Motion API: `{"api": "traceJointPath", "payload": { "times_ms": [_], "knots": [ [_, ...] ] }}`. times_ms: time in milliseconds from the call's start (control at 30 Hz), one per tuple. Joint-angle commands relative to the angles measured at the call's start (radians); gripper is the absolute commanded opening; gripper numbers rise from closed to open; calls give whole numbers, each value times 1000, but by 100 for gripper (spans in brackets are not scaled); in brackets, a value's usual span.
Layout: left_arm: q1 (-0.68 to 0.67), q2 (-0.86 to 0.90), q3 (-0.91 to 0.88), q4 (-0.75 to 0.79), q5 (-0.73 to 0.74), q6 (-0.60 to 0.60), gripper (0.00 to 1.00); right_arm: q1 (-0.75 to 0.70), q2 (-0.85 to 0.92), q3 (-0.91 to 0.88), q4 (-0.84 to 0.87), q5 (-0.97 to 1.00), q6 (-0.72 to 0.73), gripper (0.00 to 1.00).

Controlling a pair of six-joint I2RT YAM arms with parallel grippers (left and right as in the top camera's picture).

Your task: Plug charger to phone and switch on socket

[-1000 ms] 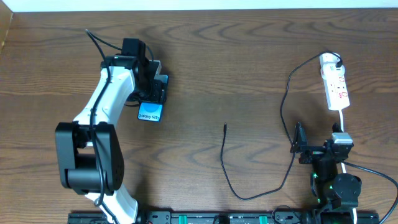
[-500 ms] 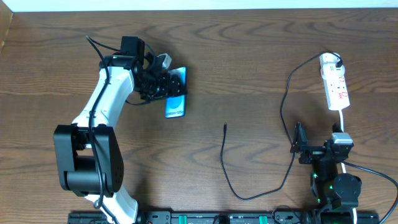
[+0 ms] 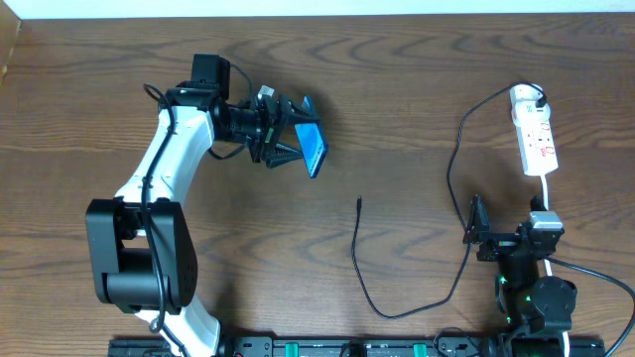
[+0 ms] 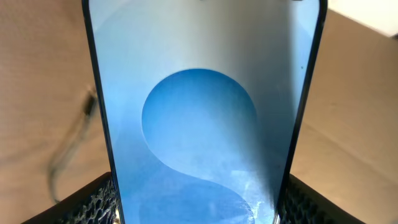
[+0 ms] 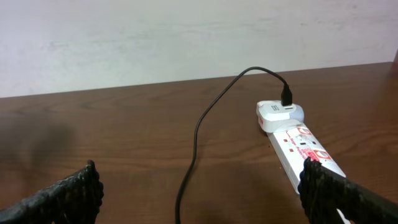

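One second on, the left claw (image 3: pixel 298 137) grips the phone (image 3: pixel 314 149), tilted up off the tabletop (image 3: pixel 397 79) and further right than before, while the right claw (image 3: pixel 477 235) gapes wide near the charger (image 3: pixel 359 248).

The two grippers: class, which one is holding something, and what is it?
The left gripper: it clamps the blue-screened phone by its edges. The right gripper stands wide open and empty.

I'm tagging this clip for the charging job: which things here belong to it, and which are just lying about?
Job: phone, held in left tool; charger, tip free on the table; socket.
Lying about: nothing loose, only the socket's white cord.
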Motion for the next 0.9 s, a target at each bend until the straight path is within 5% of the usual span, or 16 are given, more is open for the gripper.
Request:
{"api": "traceJointPath", "payload": {
  "times_ms": [0,367,867],
  "knots": [
    [-1,-23,24,5,121,-199,7,10,-7,-3,-4,5,8,99],
    [0,-23,24,29,169,-481,8,10,-7,-2,-4,5,8,99],
    [0,-23,24,50,255,-591,7,10,-7,-3,-4,5,8,99]
  ]
}}
